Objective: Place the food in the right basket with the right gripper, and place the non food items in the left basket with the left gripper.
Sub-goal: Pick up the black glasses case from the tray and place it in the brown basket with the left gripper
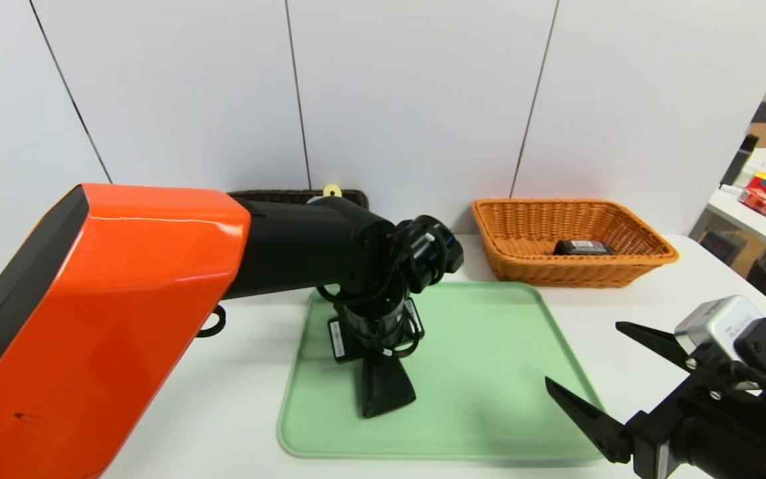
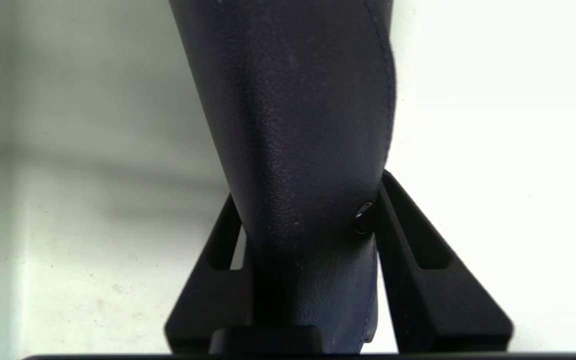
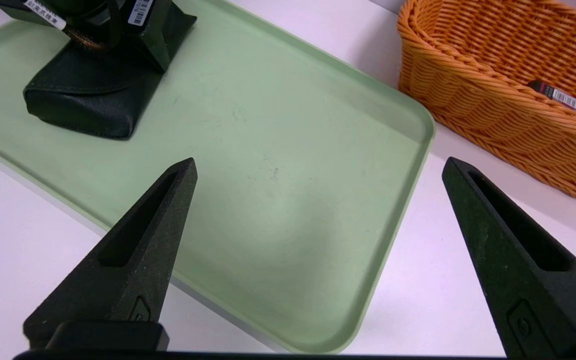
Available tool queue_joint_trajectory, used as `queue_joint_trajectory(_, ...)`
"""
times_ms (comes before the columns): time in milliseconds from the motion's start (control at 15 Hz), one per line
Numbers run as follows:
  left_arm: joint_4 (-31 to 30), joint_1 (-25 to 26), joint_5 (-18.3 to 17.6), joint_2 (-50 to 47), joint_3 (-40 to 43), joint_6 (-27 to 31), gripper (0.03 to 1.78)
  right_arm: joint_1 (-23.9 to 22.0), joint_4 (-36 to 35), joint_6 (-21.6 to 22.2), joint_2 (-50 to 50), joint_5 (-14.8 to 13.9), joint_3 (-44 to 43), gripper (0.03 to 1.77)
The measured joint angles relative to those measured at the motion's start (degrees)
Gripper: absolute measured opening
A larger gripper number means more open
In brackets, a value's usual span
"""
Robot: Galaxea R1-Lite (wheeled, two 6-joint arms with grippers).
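Long black case [image 1: 386,387] on green tray [image 1: 483,386]

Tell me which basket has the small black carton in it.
The orange basket, beyond the tray's right end; the dark brown one is partly hidden behind the left arm.

"What's my left pincer [image 2: 308,215] doing?"

"I have its two fingers [image 2: 418,280] on either side of the black case [image 2: 308,125], both against it."

"And beneath?"

"I see a pale green tray [image 2: 93,225] on one side of the case, and a bright white surface [image 2: 508,150] on the other."
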Motion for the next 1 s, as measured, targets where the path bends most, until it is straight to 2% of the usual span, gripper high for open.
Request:
queue_joint_trajectory(133, 0.2, -1.3, 0.7, -1.0, 0.2, 0.0, 0.62, 0.0, 0.0, 0.0, -0.3, 0.0, 0.1, 1.69)
queue_joint_trajectory(400, 0.0, -4.7, 7.0, -4.7, 0.2, 1.4, 0.57, 0.0, 0.0, 0.1, -0.3, 0.0, 0.4, 1.69)
queue_joint_trajectory(533, 0.0, -5.8, 8.6, -7.3, 0.2, 2.1, 0.57, 0.0, 0.0, 0.1, -0.2, 0.1, 0.2, 1.69)
queue_joint_trajectory(867, -0.6, -7.0, 15.9, -14.4, 1.2, 5.3, 0.54, 0.0, 0.0, -0.2, -0.1, 0.2, 0.0, 1.69)
queue_joint_trajectory(1000, -2.5, -7.5, 19.2, -17.6, 3.0, 7.6, 0.54, 0.0, 0.0, -0.3, 0.0, 0.2, -0.1, 1.69)
